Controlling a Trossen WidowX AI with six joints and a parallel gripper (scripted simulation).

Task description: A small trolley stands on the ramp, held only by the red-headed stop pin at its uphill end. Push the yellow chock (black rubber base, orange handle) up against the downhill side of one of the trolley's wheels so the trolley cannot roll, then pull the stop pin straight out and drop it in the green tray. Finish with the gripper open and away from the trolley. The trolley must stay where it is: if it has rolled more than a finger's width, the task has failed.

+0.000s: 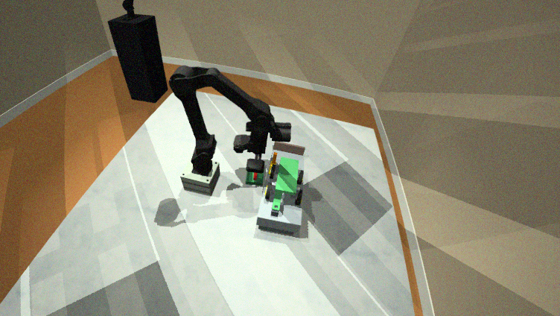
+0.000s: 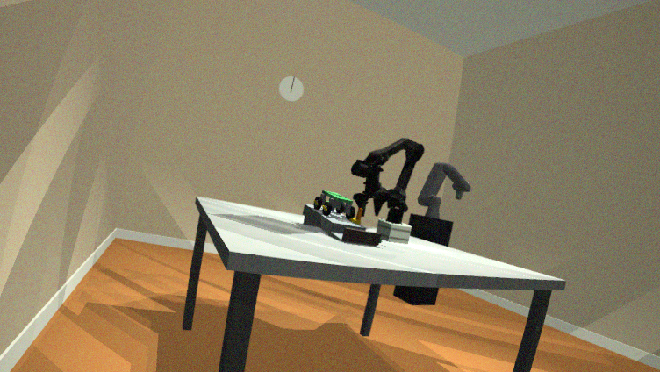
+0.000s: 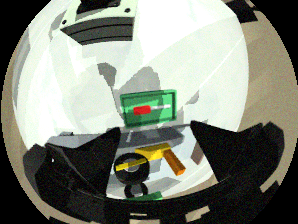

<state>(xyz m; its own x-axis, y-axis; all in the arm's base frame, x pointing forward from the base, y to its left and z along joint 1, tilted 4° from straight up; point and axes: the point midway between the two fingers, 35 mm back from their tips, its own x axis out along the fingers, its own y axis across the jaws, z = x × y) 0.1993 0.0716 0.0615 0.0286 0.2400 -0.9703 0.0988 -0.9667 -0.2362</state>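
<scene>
The red-headed stop pin (image 1: 255, 176) (image 3: 142, 109) lies flat inside the green tray (image 3: 174, 104), its thin shaft pointing right in the wrist view. My gripper (image 2: 369, 213) (image 3: 155, 127) is wide open and empty, above the tray beside the ramp. The yellow chock (image 3: 157, 150) stands on the ramp (image 1: 278, 224) (image 2: 312, 216) with its orange handle (image 1: 274, 158) (image 2: 359, 214) (image 3: 175, 162) up; it appears to touch the downhill side of a near-side black wheel (image 3: 131, 168). The green-topped trolley (image 1: 287, 174) (image 2: 337, 196) stands on the ramp. The chock's rubber base is not clearly visible.
A brown end board (image 1: 289, 148) (image 2: 362, 236) stands at the ramp's low end. The pale base block (image 1: 199, 180) (image 2: 393, 231) of my arm is on the tray's other side from the ramp. A black pedestal (image 1: 138, 59) stands beyond the table.
</scene>
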